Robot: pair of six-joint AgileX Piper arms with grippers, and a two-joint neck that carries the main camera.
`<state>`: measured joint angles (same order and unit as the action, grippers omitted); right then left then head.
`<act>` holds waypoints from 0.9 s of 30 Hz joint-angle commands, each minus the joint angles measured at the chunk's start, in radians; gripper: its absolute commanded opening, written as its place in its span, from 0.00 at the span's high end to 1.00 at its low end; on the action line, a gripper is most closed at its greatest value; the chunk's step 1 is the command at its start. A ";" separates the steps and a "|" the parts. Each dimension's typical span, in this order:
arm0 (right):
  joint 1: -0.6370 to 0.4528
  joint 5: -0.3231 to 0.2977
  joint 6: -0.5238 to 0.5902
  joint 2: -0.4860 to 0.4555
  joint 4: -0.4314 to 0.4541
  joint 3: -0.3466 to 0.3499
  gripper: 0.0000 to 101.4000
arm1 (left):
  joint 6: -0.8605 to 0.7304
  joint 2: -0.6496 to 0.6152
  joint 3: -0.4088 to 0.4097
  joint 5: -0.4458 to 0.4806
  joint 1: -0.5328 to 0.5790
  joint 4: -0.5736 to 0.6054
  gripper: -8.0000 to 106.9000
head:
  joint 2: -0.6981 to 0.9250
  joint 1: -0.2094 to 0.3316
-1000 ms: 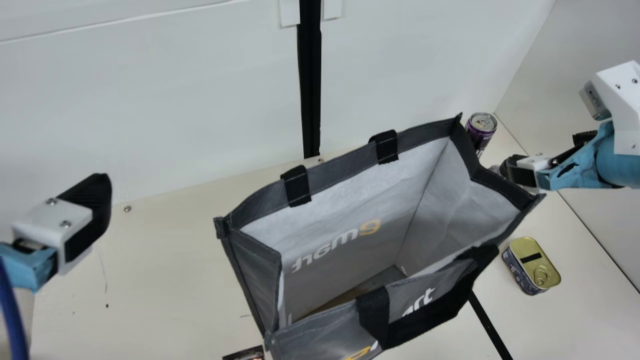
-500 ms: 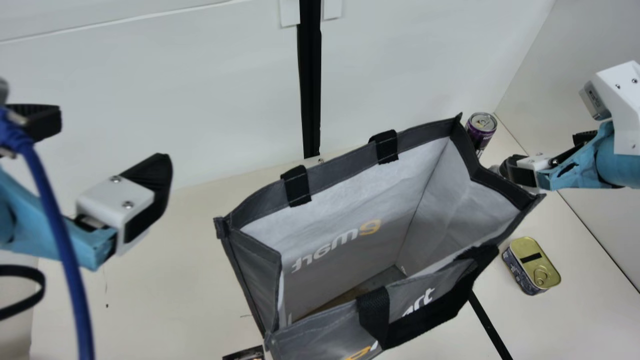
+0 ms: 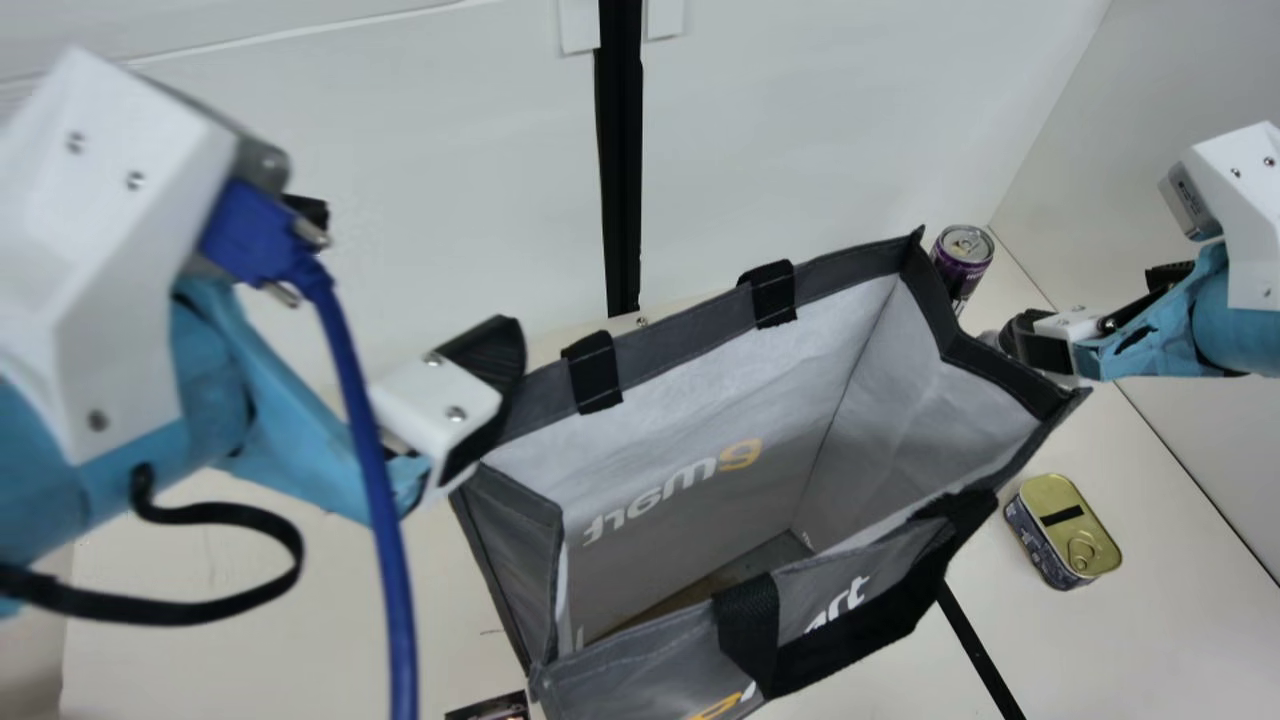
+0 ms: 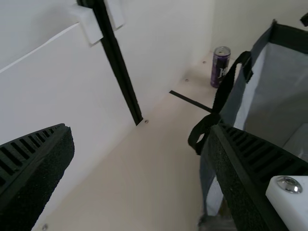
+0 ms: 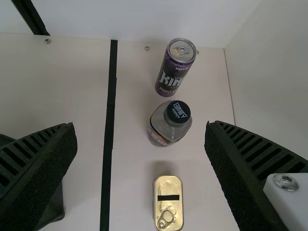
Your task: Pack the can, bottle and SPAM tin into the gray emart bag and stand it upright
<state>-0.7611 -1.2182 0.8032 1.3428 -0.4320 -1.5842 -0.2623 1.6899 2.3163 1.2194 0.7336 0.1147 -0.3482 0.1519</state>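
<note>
My left gripper (image 3: 408, 285), open, is over the left rim of the gray bag (image 3: 690, 480), which stands upright with its mouth wide. In the left wrist view the same gripper (image 4: 142, 130) has one finger overlapping the bag (image 4: 284, 82). At the bag's right stands my right gripper (image 3: 1098, 305), also open. The right wrist view shows that gripper (image 5: 140, 129) above the purple can (image 5: 175, 67), the clear bottle (image 5: 171, 122) with its black cap and the gold-lidded tin (image 5: 168, 202), its fingers holding nothing. The can (image 3: 962, 262) and tin (image 3: 1064, 530) are right of the bag.
Walls rise behind and to the right of the table (image 3: 300, 560). A blue cable (image 3: 375, 480) hangs from my left arm. Near the bottom edge a small dark printed item (image 3: 490, 708) lies against the bag.
My left arm has come in from the left, bringing its gripper rightward up to the bag's left rim. The right arm, the bag, the can and the tin have stayed put.
</note>
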 commanded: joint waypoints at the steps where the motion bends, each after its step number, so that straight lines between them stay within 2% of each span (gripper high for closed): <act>1: 0.000 0.000 0.000 0.000 0.000 0.000 0.06 | 0.001 0.012 0.006 0.001 0.019 0.006 0.15 | -0.001 0.023; 12: 0.000 0.000 0.000 0.000 0.000 0.000 0.06 | -0.008 0.080 0.028 0.001 0.074 0.072 0.15 | -0.001 0.023; 27: 0.000 0.000 0.000 0.000 0.000 0.000 0.06 | -0.071 0.182 0.027 0.001 0.079 0.196 0.15 | -0.001 0.023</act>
<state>-0.7611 -1.2182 0.8032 1.3428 -0.4320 -1.5842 -0.3313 1.8672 2.3412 1.2194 0.8117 0.3069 -0.3467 0.1534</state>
